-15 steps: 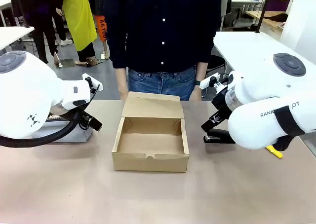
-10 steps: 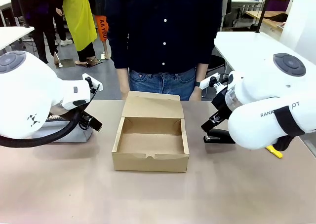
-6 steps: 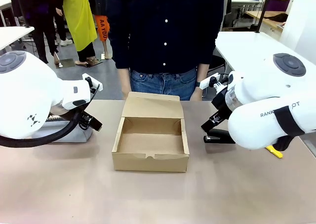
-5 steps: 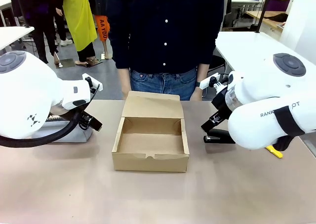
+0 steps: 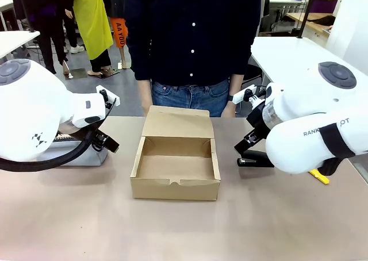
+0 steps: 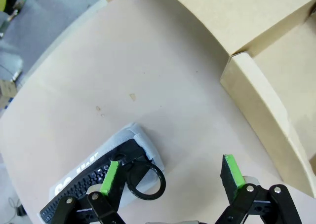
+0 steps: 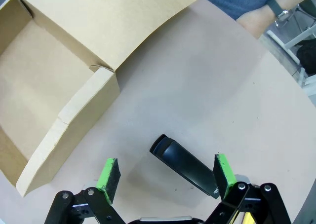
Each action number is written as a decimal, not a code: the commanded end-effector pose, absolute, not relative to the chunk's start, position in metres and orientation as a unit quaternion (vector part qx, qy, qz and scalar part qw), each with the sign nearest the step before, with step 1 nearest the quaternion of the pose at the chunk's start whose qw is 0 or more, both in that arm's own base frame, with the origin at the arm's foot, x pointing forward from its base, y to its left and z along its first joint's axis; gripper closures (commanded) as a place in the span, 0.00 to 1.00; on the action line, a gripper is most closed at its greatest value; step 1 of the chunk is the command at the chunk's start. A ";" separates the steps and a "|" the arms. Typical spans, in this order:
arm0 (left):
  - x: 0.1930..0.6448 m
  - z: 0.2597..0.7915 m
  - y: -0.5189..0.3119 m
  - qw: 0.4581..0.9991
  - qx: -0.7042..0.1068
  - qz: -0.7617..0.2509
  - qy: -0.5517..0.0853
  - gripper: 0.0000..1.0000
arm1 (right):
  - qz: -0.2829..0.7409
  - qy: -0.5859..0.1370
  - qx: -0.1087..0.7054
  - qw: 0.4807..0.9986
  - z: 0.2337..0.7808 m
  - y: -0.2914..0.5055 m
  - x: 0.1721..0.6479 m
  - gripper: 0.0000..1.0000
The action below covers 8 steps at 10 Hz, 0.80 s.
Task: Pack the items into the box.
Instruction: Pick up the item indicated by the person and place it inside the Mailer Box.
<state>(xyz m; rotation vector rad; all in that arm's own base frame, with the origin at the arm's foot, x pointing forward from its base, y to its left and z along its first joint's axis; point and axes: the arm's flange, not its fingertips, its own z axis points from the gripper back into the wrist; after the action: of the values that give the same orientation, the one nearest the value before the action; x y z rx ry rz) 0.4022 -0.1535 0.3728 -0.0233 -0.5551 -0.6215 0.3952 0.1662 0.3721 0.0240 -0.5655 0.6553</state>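
The brown cardboard box [image 5: 175, 168] lies open and empty at the table's middle, its lid flap [image 5: 178, 124] folded back toward the person. The grey-blue pouch [image 5: 77, 154] rests left of it, partly behind my left arm; in the left wrist view the pouch [image 6: 121, 150] with its black zipper ring sits below my open left gripper [image 6: 170, 172]. The black stapler-like tool [image 5: 256, 159] lies right of the box; my open right gripper [image 7: 165, 174] hovers over the stapler tool [image 7: 185, 166]. A tip of the yellow-and-black utility knife [image 5: 319, 176] peeks out under my right arm.
A person in a dark shirt [image 5: 192, 37] stands at the far edge right behind the box, a hand with a wristwatch [image 7: 274, 9] near the table. A white table [image 5: 287, 57] stands at the back right. Bare tabletop [image 5: 184, 229] stretches in front of the box.
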 end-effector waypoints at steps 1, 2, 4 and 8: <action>0.374 0.406 -0.147 0.896 -0.049 -0.341 -0.280 0.00 | 0.319 -0.265 0.015 0.910 0.404 0.142 0.383 0.00; 0.352 0.436 -0.138 0.899 -0.051 -0.320 -0.296 0.00 | 0.307 -0.264 0.038 0.914 0.430 0.124 0.369 0.00; 0.314 0.482 -0.112 0.929 -0.080 -0.244 -0.266 0.00 | 0.233 -0.249 0.098 0.935 0.470 0.085 0.343 0.00; 0.260 0.505 0.076 0.886 -0.337 -0.044 -0.316 0.00 | -0.012 -0.283 0.380 0.880 0.503 -0.100 0.274 0.00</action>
<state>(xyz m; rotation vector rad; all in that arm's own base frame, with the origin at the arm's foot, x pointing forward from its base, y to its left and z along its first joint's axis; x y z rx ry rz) 0.3013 0.0109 0.5537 -0.4958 -0.5650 -0.2319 0.3032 -0.0503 0.5275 0.6103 -0.5158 0.1303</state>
